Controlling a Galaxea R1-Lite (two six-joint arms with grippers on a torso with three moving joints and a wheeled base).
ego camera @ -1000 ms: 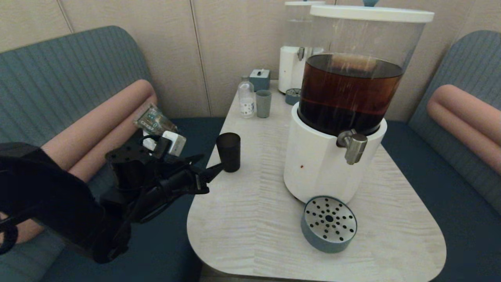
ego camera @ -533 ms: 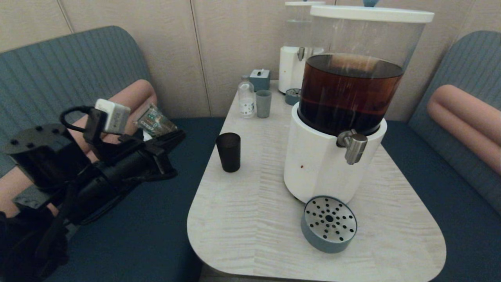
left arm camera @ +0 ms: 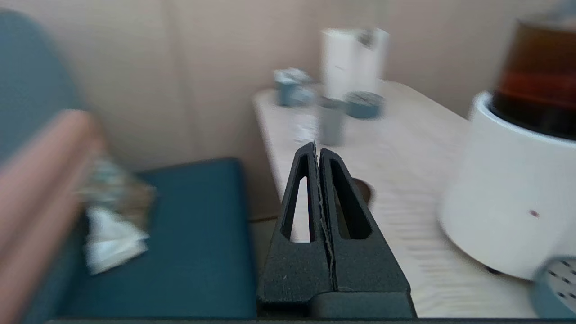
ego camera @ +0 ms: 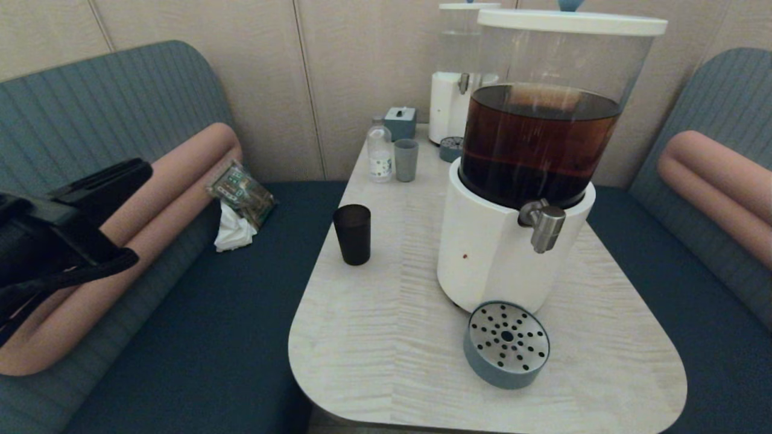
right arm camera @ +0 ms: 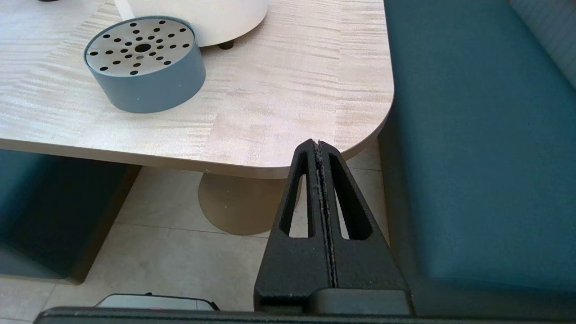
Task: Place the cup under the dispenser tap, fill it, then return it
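Observation:
The dark cup (ego camera: 353,234) stands upright near the table's left edge, with nothing holding it. The steel dispenser tap (ego camera: 546,224) juts from the white base of the brown-liquid dispenser (ego camera: 512,241), above the perforated drip tray (ego camera: 506,343). My left gripper (ego camera: 142,170) hovers over the left bench, well left of the cup, shut and empty. In the left wrist view its shut fingers (left arm camera: 316,148) hide most of the cup (left arm camera: 364,191). My right gripper (right arm camera: 318,144) is shut and empty, low beside the table's near right corner, out of the head view.
A grey-green cup (ego camera: 406,160), a small bottle (ego camera: 380,154), a blue box (ego camera: 400,122) and the clear-liquid dispenser (ego camera: 458,90) stand at the table's far end. A packet and tissue (ego camera: 238,205) lie on the left bench (ego camera: 211,337). The right bench (right arm camera: 472,135) flanks the table.
My left arm has pulled back from the cup, leftward over the bench. The cup stays standing where it was.

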